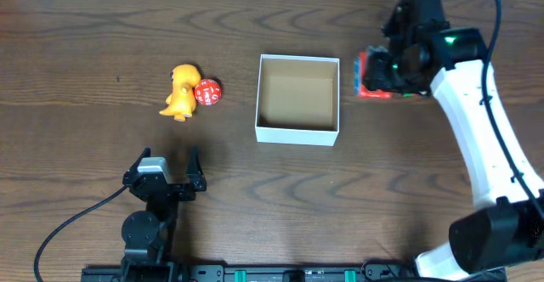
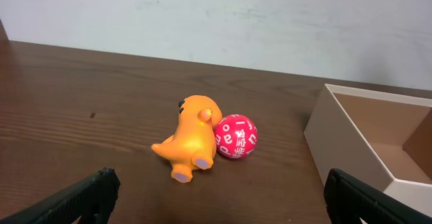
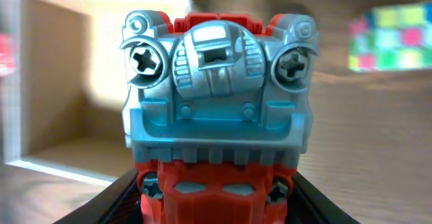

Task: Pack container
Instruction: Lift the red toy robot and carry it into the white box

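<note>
Right tool closed on red-and-silver toy robot. Black fingers pressed against its 2 lower sides. Toy just right of container. Left tool wide open, holding nothing, near front of counter. Container mid-counter, mouth up. Square, so no long axis. Walls roughly parallel to counter edges.

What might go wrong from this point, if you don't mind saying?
The right claw flanks only the toy robot's red lower part, so it may slip or tilt when lifted. It sits close beside the container's thin wall, which a swing could shove. The red die touches the orange dinosaur and may roll away.
</note>
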Motion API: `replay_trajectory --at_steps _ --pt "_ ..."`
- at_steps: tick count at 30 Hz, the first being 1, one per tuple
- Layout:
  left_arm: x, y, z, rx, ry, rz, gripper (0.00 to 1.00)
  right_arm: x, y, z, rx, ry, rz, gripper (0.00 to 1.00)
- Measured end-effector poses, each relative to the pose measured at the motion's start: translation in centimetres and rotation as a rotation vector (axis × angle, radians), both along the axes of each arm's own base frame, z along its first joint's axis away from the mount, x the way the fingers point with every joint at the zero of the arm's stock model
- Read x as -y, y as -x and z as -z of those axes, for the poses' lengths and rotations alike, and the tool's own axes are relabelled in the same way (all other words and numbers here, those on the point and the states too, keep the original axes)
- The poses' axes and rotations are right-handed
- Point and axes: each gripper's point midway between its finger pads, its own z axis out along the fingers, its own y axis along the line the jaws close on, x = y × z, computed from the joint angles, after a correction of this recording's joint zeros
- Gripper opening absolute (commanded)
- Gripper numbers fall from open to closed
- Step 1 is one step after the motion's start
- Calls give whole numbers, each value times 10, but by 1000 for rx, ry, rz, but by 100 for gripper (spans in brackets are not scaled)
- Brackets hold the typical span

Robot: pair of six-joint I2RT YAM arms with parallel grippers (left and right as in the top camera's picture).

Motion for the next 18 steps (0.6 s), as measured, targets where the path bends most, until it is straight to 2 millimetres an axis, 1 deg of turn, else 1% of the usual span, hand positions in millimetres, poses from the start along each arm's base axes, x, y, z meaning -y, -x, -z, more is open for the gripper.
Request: replay_trajectory --at_steps 3,8,11,13,18 --pt "0 0 0 0 0 0 98 -32 0 -13 43 -42 -33 32" --pt "0 0 0 0 0 0 98 -80 9 -19 68 -94 -83 32" --pt "0 0 0 0 0 0 98 -101 14 -22 82 -112 -96 32" --pt "0 0 0 0 0 0 98 -111 19 -22 82 -107 -96 32" --pt "0 0 0 0 0 0 98 -124 26 -21 98 -71 -72 29"
